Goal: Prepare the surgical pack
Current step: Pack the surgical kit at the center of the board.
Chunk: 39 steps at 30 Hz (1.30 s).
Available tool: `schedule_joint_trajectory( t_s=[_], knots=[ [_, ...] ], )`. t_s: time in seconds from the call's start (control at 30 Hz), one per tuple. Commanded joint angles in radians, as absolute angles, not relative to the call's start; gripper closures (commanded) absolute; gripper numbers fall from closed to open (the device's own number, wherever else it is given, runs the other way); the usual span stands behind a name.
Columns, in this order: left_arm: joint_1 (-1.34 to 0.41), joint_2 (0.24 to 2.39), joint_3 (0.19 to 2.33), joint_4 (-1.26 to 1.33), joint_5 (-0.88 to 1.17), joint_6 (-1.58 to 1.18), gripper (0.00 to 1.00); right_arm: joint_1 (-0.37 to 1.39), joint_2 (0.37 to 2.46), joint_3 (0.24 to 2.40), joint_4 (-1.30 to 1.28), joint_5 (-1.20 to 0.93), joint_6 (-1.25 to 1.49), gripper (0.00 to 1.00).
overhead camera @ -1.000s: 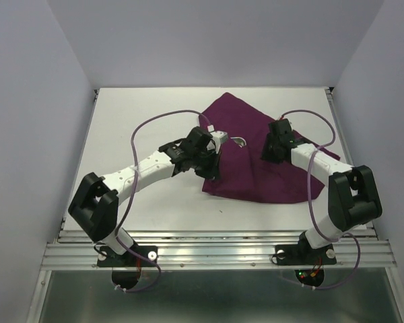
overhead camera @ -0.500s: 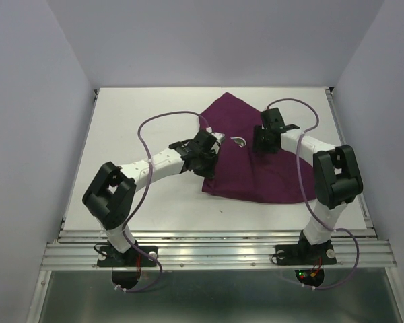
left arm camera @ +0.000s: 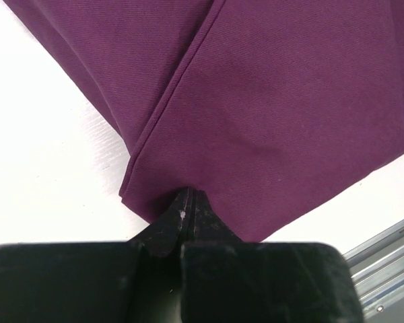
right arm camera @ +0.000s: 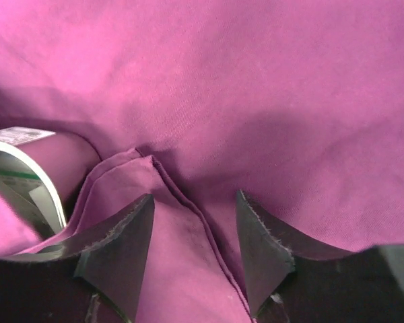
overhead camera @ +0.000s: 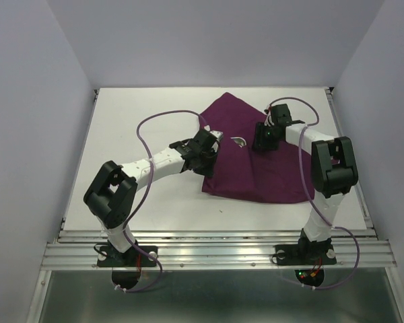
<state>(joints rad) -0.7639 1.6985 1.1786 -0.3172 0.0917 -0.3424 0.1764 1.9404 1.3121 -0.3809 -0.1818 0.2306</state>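
One dark-purple cloth, finely woven and folded into a rough triangle, lies on the smooth white table at 3 o'clock from centre, its peak pointing to 12. The left gripper is pinched tight on the cloth's 9 o'clock hem. The right gripper is half-spread and holds nothing, astride a folded cloth corner beside one white-labelled metal dish.

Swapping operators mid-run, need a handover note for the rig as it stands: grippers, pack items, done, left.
Left gripper: jaws shut on the left edge of the purple cloth, low at the table.
Right gripper: jaws open, straddling a folded flap of the cloth; nothing held.
Items: a labelled metal dish peeks from under a fold; items with white and green parts show inside it.
Done: the cloth is partly folded over.
Left: probably closing the remaining folds.
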Motion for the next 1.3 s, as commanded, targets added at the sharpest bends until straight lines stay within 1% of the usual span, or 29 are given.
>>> schedule_joint_trajectory(
  t_s=[0.0, 0.23, 0.33, 0.37, 0.43, 0.47, 0.5, 0.53, 0.63, 0.77, 0.87, 1.0, 1.07, 1.1, 1.17, 1.2, 1.23, 1.27],
  knots=[
    [-0.758, 1.704, 1.209, -0.302, 0.072, -0.342, 1.00, 0.175, 1.948, 1.330, -0.333, -0.290, 0.209, 0.44],
    [-0.756, 1.713, 1.203, -0.293, 0.075, -0.342, 1.00, 0.175, 1.957, 1.325, -0.313, -0.337, 0.209, 0.53],
    [-0.756, 1.713, 1.203, -0.293, 0.078, -0.345, 1.00, 0.175, 1.977, 1.336, -0.313, -0.365, 0.206, 0.62],
    [-0.758, 1.712, 1.201, -0.293, 0.077, -0.344, 1.00, 0.175, 1.983, 1.338, -0.313, -0.367, 0.207, 0.71],
    [-0.756, 1.707, 1.203, -0.295, 0.074, -0.344, 1.00, 0.175, 1.980, 1.338, -0.313, -0.356, 0.212, 0.83],
    [-0.756, 1.703, 1.203, -0.296, 0.071, -0.345, 1.00, 0.175, 1.974, 1.335, -0.313, -0.335, 0.216, 0.93],
    [-0.755, 1.701, 1.203, -0.298, 0.069, -0.344, 1.00, 0.175, 1.968, 1.333, -0.313, -0.324, 0.219, 0.98],
    [-0.755, 1.695, 1.203, -0.298, 0.069, -0.344, 1.00, 0.175, 1.964, 1.332, -0.313, -0.310, 0.225, 0.99],
    [-0.753, 1.686, 1.206, -0.302, 0.064, -0.342, 1.00, 0.175, 1.927, 1.316, -0.289, -0.249, 0.248, 0.99],
    [-0.753, 1.674, 1.213, -0.310, 0.064, -0.342, 1.00, 0.175, 1.849, 1.241, -0.216, -0.128, 0.298, 0.99],
    [-0.753, 1.652, 1.224, -0.317, 0.064, -0.342, 1.00, 0.175, 1.804, 1.210, -0.181, -0.083, 0.320, 0.99],
    [-0.755, 1.618, 1.250, -0.350, 0.115, -0.327, 1.00, 0.175, 1.790, 1.192, -0.173, -0.057, 0.328, 0.99],
    [-0.753, 1.603, 1.261, -0.359, 0.104, -0.330, 0.96, 0.175, 1.792, 1.187, -0.175, -0.040, 0.337, 0.99],
    [-0.753, 1.597, 1.264, -0.368, 0.082, -0.331, 0.91, 0.175, 1.792, 1.183, -0.173, -0.025, 0.339, 0.99],
    [-0.753, 1.592, 1.273, -0.379, 0.061, -0.333, 0.88, 0.175, 1.793, 1.181, -0.175, -0.008, 0.348, 0.99],
    [-0.753, 1.588, 1.275, -0.383, 0.049, -0.333, 0.82, 0.175, 1.796, 1.180, -0.173, -0.005, 0.348, 0.99],
    [-0.753, 1.585, 1.276, -0.383, 0.043, -0.333, 0.79, 0.175, 1.796, 1.178, -0.173, -0.005, 0.350, 0.99],
    [-0.753, 1.580, 1.279, -0.385, 0.037, -0.336, 0.73, 0.175, 1.798, 1.175, -0.175, -0.005, 0.353, 0.99]
  ],
)
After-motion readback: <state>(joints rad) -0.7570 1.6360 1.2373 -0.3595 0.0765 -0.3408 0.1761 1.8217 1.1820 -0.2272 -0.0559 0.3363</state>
